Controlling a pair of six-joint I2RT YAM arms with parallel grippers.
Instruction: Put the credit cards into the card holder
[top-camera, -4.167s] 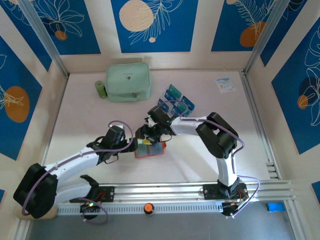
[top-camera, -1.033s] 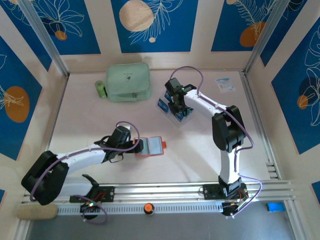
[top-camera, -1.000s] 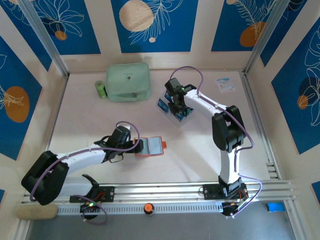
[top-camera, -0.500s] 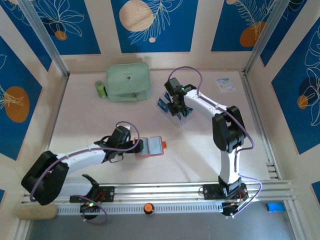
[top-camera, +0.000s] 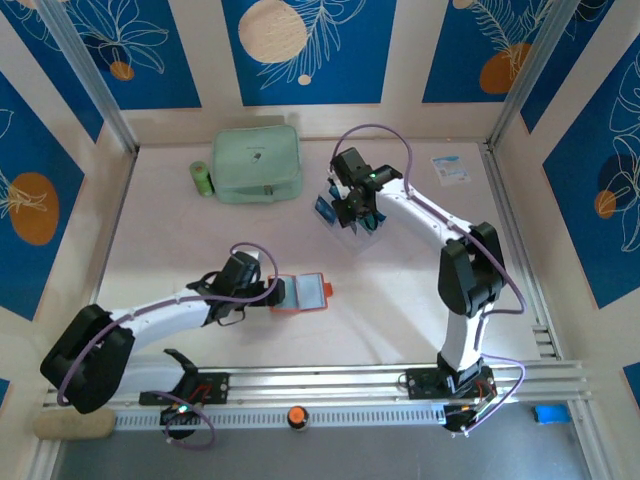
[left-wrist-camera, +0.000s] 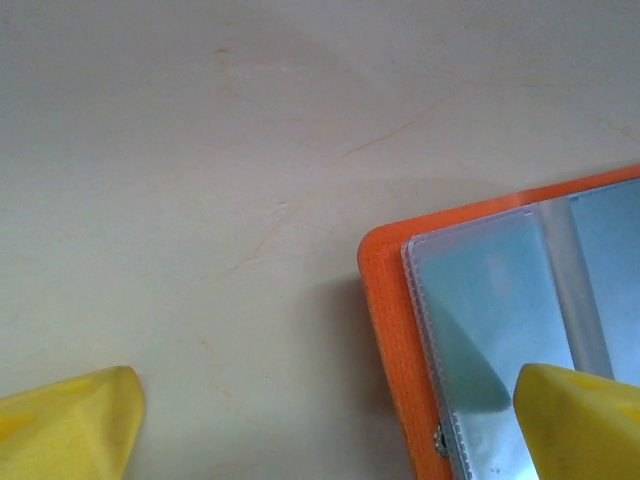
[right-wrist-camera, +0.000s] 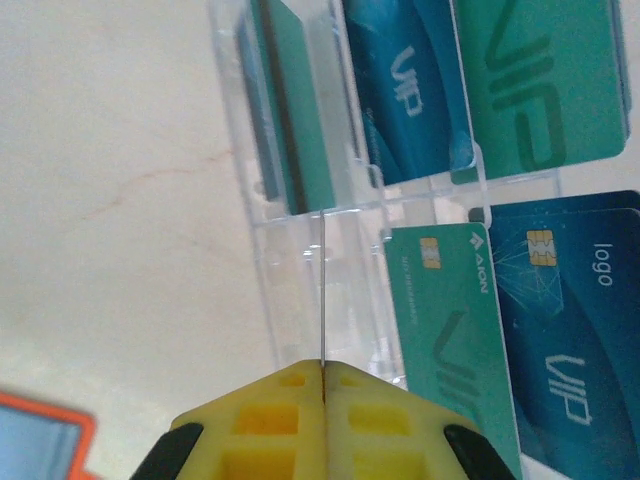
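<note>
Orange card holder (top-camera: 301, 294) open | left tool (left-wrist-camera: 325, 415) spread at its corner | right tool (right-wrist-camera: 322, 385) clamped on a credit card (right-wrist-camera: 322, 290)

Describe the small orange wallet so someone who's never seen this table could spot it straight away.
On the pale table, look from the large mint-green zip pouch at the far side towards the arms' bases. Right by the open left gripper lies the small orange wallet, spread open; its orange rim around clear plastic sleeves matches nothing else on the tabletop.

Grained leatherette card holder (left-wrist-camera: 385, 330); clear glossy acrylic rack (right-wrist-camera: 285, 300); glossy plastic credit cards (right-wrist-camera: 565, 300).
</note>
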